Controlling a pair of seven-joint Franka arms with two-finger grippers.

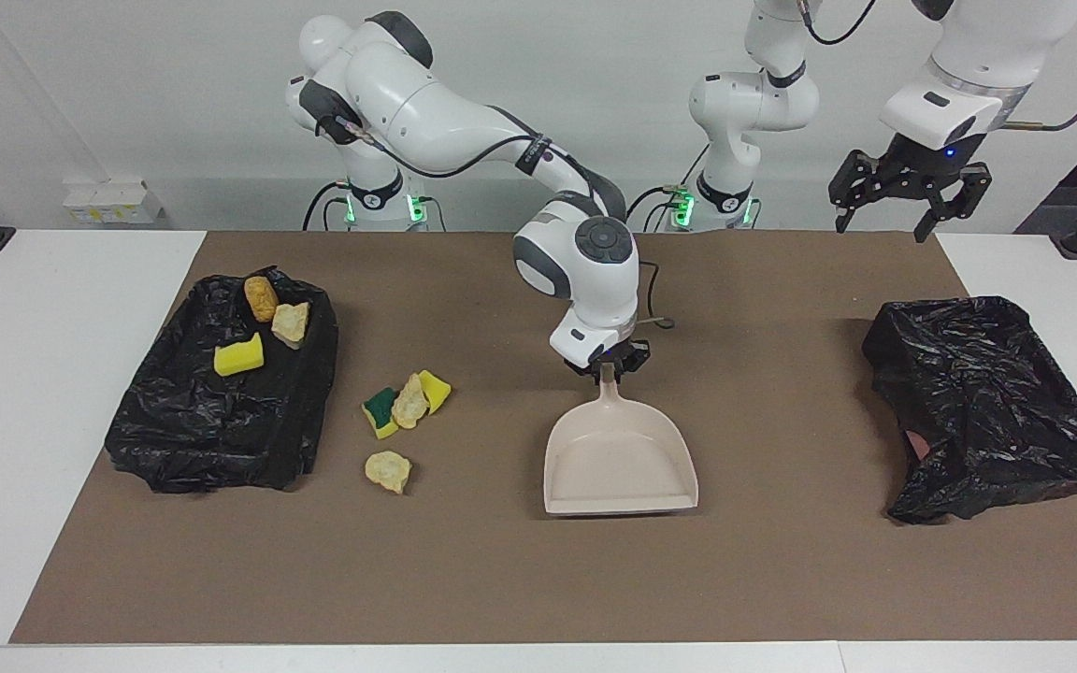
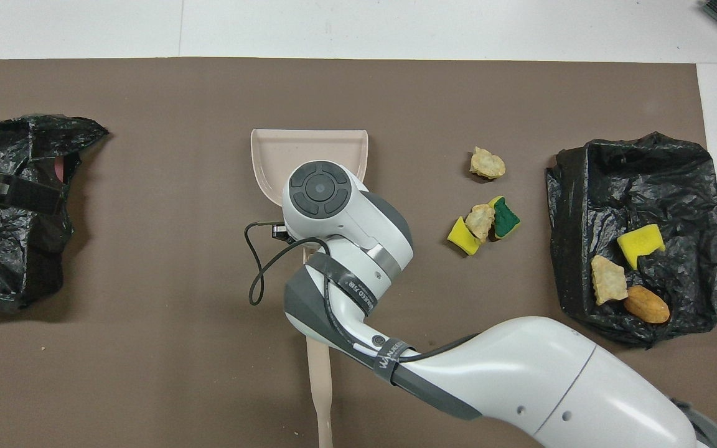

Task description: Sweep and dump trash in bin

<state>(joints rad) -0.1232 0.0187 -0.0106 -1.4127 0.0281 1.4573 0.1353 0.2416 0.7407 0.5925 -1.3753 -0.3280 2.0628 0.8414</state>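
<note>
Trash: we count loose pieces on the brown mat [image 1: 782, 579] toward the right arm's end of the table, between the dustpan [image 1: 619, 463] and a flattened black bag [image 1: 221, 411]. Going from the robots outward, we first note the pale brush handle [image 2: 320, 386] lying on the mat close to the robots, partly hidden under the right arm. Next, we list three pieces already on that black bag: a golden lump [image 1: 261, 297], a pale lump [image 1: 291, 322] and a yellow sponge piece [image 1: 238, 356]. Next, the right gripper [image 1: 607, 365] is at the tip of the dustpan's handle; we cannot tell whether its fingers pinch the handle or stand just off it. The dustpan rests flat on the mat, its mouth pointing away from the robots. Beside it lies a cluster [image 1: 405, 403]: a green-faced sponge piece, a tan lump and a yellow sponge piece, touching. Farther out we record a single tan lump [image 1: 388, 470]. At the left arm's end sits a crumpled black bag [image 1: 987, 402]; the left gripper [image 1: 884, 198] waits in the air over that end's edge, fingers spread.
</note>
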